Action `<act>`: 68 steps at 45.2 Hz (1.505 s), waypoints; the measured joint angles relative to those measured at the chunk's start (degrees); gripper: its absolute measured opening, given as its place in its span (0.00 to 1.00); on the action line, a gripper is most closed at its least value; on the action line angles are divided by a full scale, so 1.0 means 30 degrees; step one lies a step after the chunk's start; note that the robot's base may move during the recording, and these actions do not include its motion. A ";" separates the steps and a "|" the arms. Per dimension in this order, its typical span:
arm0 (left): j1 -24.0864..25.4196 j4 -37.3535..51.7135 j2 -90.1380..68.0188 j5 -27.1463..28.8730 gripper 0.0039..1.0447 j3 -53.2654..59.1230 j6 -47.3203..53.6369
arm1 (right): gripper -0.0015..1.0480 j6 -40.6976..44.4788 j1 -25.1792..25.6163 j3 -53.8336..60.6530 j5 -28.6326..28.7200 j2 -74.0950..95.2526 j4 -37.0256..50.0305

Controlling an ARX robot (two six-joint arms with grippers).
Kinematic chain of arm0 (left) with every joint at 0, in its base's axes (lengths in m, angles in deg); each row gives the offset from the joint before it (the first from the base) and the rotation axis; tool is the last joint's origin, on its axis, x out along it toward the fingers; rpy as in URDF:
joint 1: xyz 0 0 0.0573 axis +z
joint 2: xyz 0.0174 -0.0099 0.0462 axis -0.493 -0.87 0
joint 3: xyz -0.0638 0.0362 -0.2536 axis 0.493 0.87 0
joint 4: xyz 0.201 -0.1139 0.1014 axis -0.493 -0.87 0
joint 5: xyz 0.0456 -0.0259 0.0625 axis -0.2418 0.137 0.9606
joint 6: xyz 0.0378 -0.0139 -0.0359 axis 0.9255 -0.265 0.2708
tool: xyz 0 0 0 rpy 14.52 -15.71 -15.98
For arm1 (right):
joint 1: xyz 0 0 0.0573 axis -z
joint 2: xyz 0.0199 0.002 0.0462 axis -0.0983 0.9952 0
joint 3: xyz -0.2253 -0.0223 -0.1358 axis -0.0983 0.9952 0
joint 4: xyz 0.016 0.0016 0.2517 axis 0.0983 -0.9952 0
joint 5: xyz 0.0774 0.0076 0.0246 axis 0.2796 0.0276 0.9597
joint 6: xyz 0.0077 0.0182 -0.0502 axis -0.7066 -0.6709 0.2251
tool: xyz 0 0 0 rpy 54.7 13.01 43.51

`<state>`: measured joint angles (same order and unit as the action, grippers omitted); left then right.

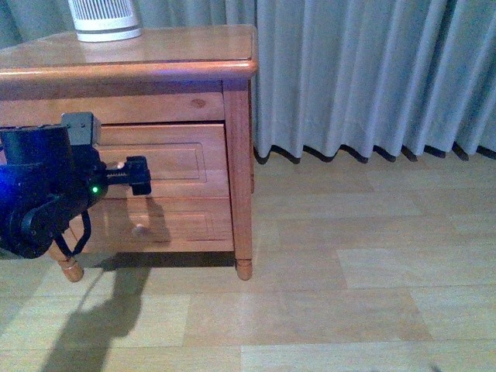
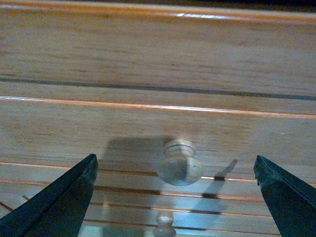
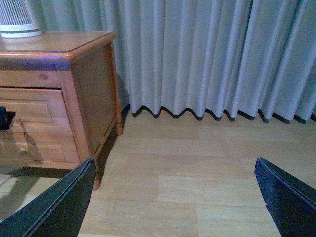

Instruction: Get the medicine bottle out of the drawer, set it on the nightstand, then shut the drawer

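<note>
Both claws gape wide: left gripper frames the knob of the shut drawer, apparently short of contact, so centre, advance, pinch behind its head, pull straight; medicine bottle unseen, presumably inside; right gripper hangs over floor.

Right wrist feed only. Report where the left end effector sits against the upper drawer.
Observer: The left end effector is open and faces the drawer front, with the knob centred between its fingers.
Operator: Confirm contact.
Observer: None. In the left wrist view both fingers stand well clear of the knob's sides.
</note>
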<state>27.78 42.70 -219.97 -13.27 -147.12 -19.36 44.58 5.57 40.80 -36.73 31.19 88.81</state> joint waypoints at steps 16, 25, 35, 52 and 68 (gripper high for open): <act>0.0248 -0.0095 -0.1027 -0.0423 0.94 -0.0903 -0.0080 | 0.93 0.0000 0.0000 0.0000 0.0007 0.0000 0.0000; 0.0291 -0.0095 -0.1093 -0.0452 0.94 -0.1056 -0.0087 | 0.93 0.0000 0.0000 0.0000 0.0007 0.0000 0.0000; 0.0306 -0.0481 -0.1093 -0.0692 0.94 -0.1486 -0.0066 | 0.93 0.0000 0.0000 0.0000 0.0000 0.0000 0.0000; 0.0313 -0.0576 -0.1100 -0.0896 0.45 -0.1588 -0.0036 | 0.93 0.0000 0.0000 0.0000 0.0007 0.0000 0.0000; 0.0335 -0.0554 -0.1100 -0.1013 0.25 -0.1588 0.0036 | 0.93 0.0000 0.0000 0.0000 0.0007 0.0000 0.0000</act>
<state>28.79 41.04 -223.27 -16.31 -151.88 -19.25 44.58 5.57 40.80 -36.71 31.19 88.81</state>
